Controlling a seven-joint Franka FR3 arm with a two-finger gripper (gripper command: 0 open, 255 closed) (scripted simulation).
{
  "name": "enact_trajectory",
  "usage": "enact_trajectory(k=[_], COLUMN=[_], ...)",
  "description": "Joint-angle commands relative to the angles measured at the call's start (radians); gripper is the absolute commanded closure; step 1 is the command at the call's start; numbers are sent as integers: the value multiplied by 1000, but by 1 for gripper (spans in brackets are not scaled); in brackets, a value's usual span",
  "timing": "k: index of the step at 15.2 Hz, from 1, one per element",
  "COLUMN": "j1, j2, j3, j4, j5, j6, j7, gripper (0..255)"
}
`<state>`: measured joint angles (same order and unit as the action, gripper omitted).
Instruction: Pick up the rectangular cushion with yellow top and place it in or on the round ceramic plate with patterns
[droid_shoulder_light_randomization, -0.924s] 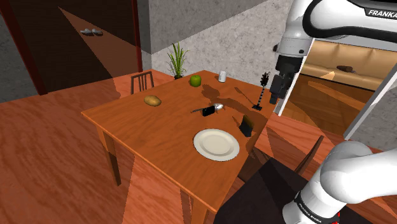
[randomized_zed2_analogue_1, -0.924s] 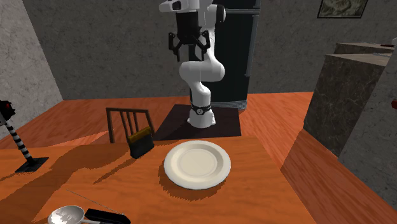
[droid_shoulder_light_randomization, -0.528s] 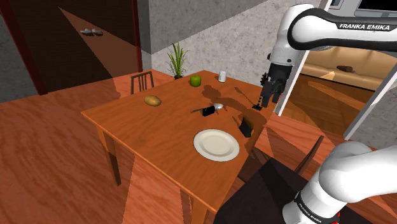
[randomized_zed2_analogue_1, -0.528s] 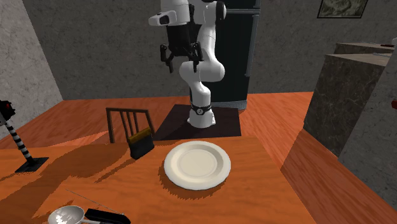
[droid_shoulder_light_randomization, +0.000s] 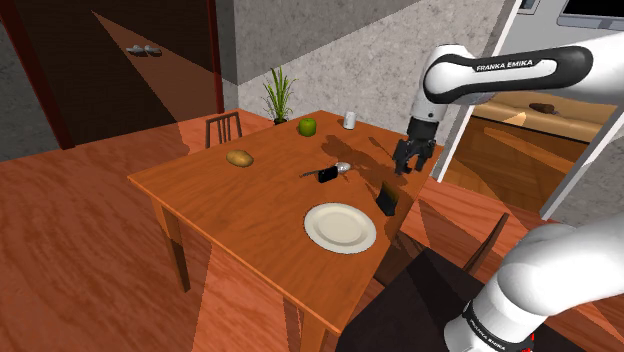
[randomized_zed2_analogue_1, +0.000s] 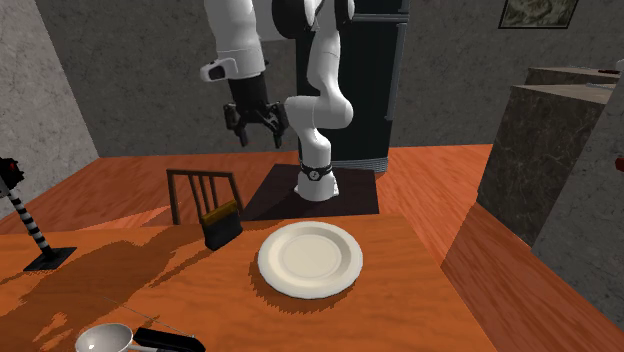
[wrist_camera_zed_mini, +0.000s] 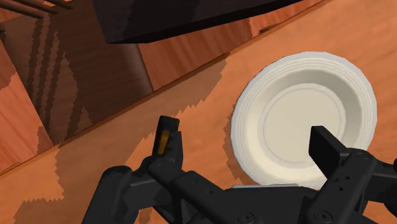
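The cushion (droid_shoulder_light_randomization: 386, 197) is a small dark block with a yellow top edge, standing upright near the table edge closest to the stand; it also appears in the second exterior view (randomized_zed2_analogue_1: 222, 224) and the wrist view (wrist_camera_zed_mini: 166, 135). Beside it lies the round white plate (droid_shoulder_light_randomization: 341, 227) (randomized_zed2_analogue_1: 310, 258) (wrist_camera_zed_mini: 304, 124) with ringed ridges. My gripper (droid_shoulder_light_randomization: 408, 167) (randomized_zed2_analogue_1: 255, 133) (wrist_camera_zed_mini: 245, 159) hangs open in the air above the table edge, higher than the cushion and holding nothing. From the wrist, the cushion sits just past my one fingertip (wrist_camera_zed_mini: 159, 170) and the plate lies under the other.
On the wooden table (droid_shoulder_light_randomization: 235, 200) lie a potato (droid_shoulder_light_randomization: 239, 158), a green apple (droid_shoulder_light_randomization: 308, 126), a white cup (droid_shoulder_light_randomization: 349, 120), and a spoon (droid_shoulder_light_randomization: 343, 168) by a black item (droid_shoulder_light_randomization: 327, 175). A striped post (randomized_zed2_analogue_1: 25, 215) stands at one corner. A chair (randomized_zed2_analogue_1: 203, 192) stands between table and stand.
The arm has swung down and toward the table. My gripper dropped lower and nearer the cushion, staying open. Nothing on the table moved.
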<state>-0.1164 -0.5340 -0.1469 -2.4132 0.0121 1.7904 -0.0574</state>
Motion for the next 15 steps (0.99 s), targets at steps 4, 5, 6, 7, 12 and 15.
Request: enact_trajectory(k=[4, 5, 6, 7, 12, 15], j1=[-33, -39, -44, -49, -65, -62], j2=[146, 177, 209, 242, 367, 386], j3=[-55, -66, -77, -88, -126, -126], j4=[-2, 2, 7, 13, 33, 8], j5=[17, 23, 31, 39, 82, 91], j6=[149, 176, 203, 229, 328, 371], j7=[6, 6, 5, 3, -11, -17], gripper=[0, 0, 0, 0, 0, 0])
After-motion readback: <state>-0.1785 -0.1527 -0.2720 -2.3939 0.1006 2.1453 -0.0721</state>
